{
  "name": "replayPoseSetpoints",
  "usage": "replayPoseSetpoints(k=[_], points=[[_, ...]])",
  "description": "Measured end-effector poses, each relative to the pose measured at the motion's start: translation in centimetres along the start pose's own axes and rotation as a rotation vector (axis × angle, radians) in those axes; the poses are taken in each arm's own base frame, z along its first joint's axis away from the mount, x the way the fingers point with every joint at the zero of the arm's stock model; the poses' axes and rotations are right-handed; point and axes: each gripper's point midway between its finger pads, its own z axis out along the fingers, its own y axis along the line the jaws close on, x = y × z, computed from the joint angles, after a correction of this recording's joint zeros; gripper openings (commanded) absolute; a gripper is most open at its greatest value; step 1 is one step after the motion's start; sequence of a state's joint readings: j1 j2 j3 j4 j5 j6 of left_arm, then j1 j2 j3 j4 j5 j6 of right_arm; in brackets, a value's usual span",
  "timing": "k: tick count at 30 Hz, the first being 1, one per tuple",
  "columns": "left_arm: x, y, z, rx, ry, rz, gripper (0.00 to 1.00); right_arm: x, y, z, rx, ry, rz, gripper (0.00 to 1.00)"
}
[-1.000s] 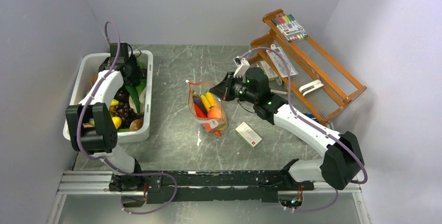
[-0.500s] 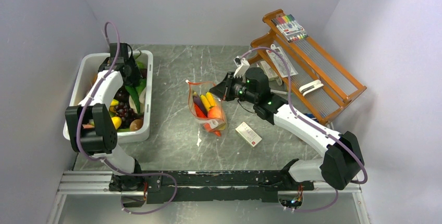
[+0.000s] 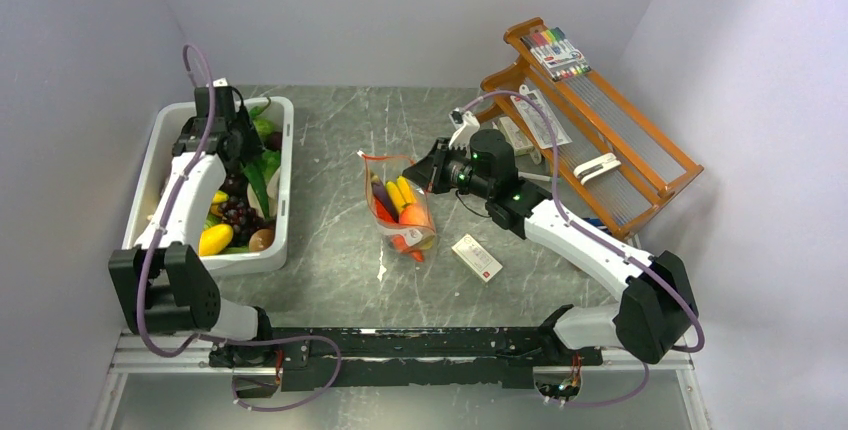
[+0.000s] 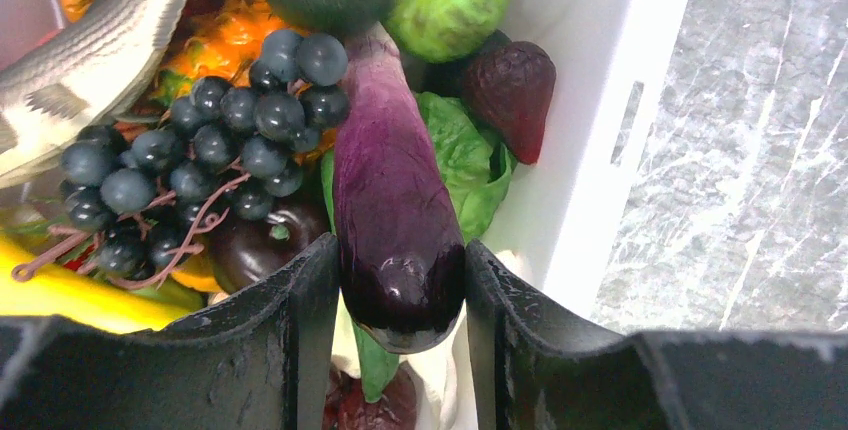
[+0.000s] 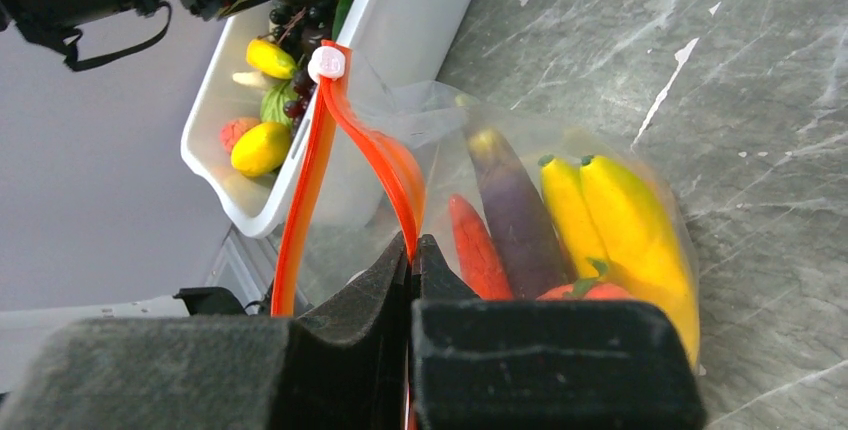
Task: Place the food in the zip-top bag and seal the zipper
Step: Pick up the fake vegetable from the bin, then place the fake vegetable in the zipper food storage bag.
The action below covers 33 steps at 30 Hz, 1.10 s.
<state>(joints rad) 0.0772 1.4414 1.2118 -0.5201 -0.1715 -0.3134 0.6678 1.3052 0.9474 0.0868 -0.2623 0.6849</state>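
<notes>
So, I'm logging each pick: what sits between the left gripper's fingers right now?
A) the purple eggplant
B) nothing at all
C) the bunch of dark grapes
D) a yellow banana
A: in the left wrist view the left gripper clamps the purple eggplant from both sides, while the grapes lie loose beside it.

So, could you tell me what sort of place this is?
Probably a robotics lab cell: two arms bolted to a rail at a table walled by plain panels, with toy food in a white tub.
</notes>
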Motion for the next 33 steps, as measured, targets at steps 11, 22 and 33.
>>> replayPoseSetpoints(k=[11, 22, 33], points=[[-0.5, -0.4, -5.8, 0.099, -0.088, -0.016, 0.32, -0.1, -0.1, 0.2, 0.018, -0.007, 0.056, 0.0], [0.0, -3.7, -11.5, 0.364, -0.127, -0.003, 0.32, -2.7, 0.9, 0.3, 0.056, -0.08, 0.173, 0.0], [0.0, -9.0, -20.7, 0.802, -0.196, 0.058, 0.36, -2.1, 0.4, 1.2, 0.089, -0.118, 0.286, 0.0]])
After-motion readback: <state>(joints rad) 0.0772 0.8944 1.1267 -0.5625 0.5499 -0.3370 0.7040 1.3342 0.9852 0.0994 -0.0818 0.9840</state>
